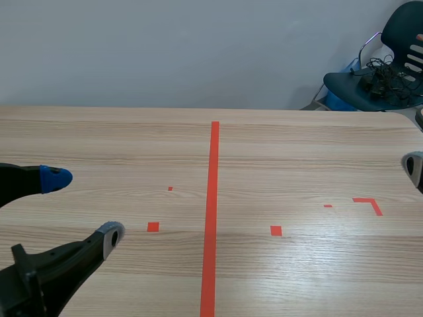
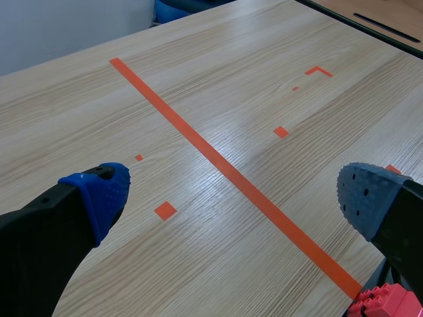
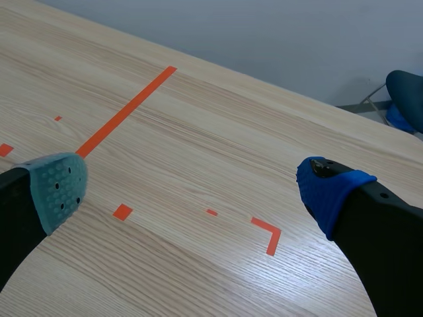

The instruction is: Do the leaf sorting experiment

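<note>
No leaves or sorting containers show in any view. My left gripper (image 1: 84, 207) hovers well above the table's left front, open, with nothing between its blue pad (image 1: 55, 178) and grey pad (image 1: 111, 236). In the left wrist view the left gripper (image 2: 231, 195) spans bare wood and the long tape line. Only one fingertip (image 1: 413, 169) of my right arm shows, at the scene's right edge. The right wrist view has the right gripper (image 3: 192, 188) open above bare wood beside an L-shaped tape mark.
The wooden table (image 1: 297, 152) carries tape marks. A red studded block (image 2: 383, 304) peeks out under my left gripper's right finger. A dark chair (image 1: 380, 76) with cables stands beyond the table's far right corner, against the wall.
</note>
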`<action>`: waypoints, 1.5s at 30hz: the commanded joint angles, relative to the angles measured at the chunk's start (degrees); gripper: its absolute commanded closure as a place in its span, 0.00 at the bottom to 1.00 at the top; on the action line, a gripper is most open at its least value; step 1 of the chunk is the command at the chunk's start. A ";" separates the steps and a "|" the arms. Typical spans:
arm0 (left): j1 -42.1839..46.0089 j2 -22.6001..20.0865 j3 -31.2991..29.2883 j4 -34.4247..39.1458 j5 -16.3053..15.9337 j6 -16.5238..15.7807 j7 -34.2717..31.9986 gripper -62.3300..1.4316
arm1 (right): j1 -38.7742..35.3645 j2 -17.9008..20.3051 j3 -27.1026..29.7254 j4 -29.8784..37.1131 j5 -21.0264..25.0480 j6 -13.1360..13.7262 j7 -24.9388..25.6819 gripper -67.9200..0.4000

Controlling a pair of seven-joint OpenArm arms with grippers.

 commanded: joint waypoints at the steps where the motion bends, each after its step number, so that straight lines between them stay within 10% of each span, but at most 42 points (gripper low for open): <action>1: -0.20 0.26 -0.37 0.96 -0.50 0.00 -0.96 0.00 | 0.68 0.42 0.17 0.07 0.42 -0.22 0.63 0.00; 39: -0.20 0.26 -0.37 0.96 -0.04 0.00 -0.96 0.00 | 0.70 0.42 0.09 0.07 -0.55 -0.22 -0.28 0.00; 45: -0.83 0.26 -0.37 0.83 -0.04 -0.04 -0.90 0.00 | 5.07 2.34 -8.07 -0.85 -4.46 -0.20 -0.22 0.00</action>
